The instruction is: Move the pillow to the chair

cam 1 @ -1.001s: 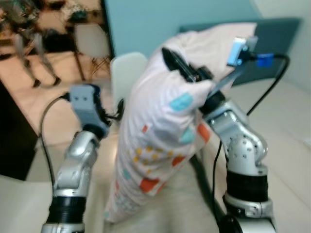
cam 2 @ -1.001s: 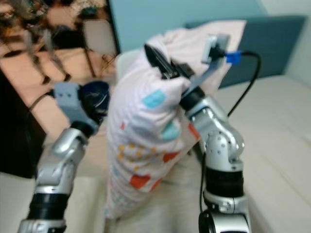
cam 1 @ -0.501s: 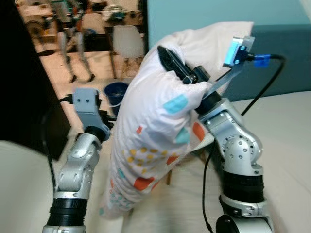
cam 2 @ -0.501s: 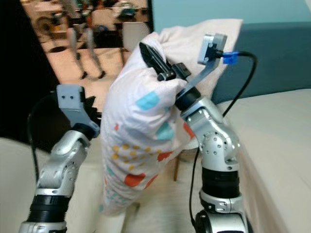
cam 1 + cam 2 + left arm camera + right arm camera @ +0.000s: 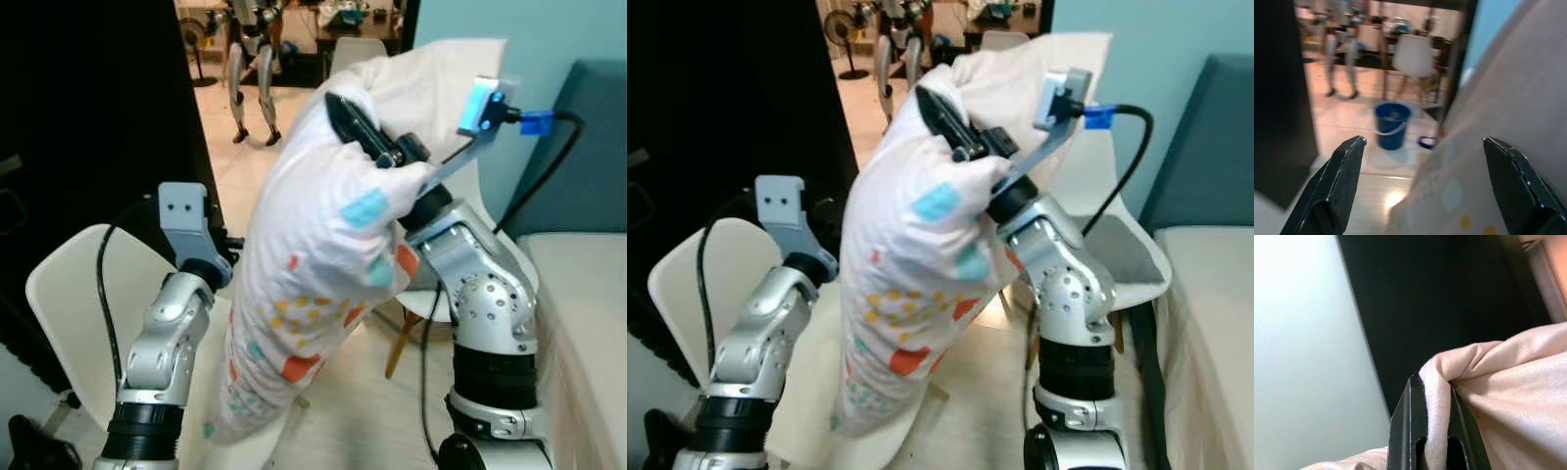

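Observation:
A white pillow (image 5: 323, 264) with coloured patches hangs upright between my two arms. My right gripper (image 5: 355, 119) is shut on a fold of fabric near its top, and the pinched cloth (image 5: 1436, 382) bulges between the black fingers (image 5: 1409, 426). My left gripper (image 5: 1423, 142) stands open beside the pillow's left flank (image 5: 1508, 98), behind it from the head views. A white chair (image 5: 73, 294) stands at the lower left, and the pillow's lower end hangs over its seat.
A second white chair (image 5: 1122, 250) with a grey pad and wooden legs stands behind my right arm. A pale bed (image 5: 588, 304) with a blue headboard (image 5: 593, 137) lies right. A black door (image 5: 88, 98) borders the doorway; beyond it are a blue bucket (image 5: 1392, 125) and a pair of legs (image 5: 250, 69).
The camera has swung left: the bed slid to the right edge and the white chair came into view at lower left. The pillow stays held the same way.

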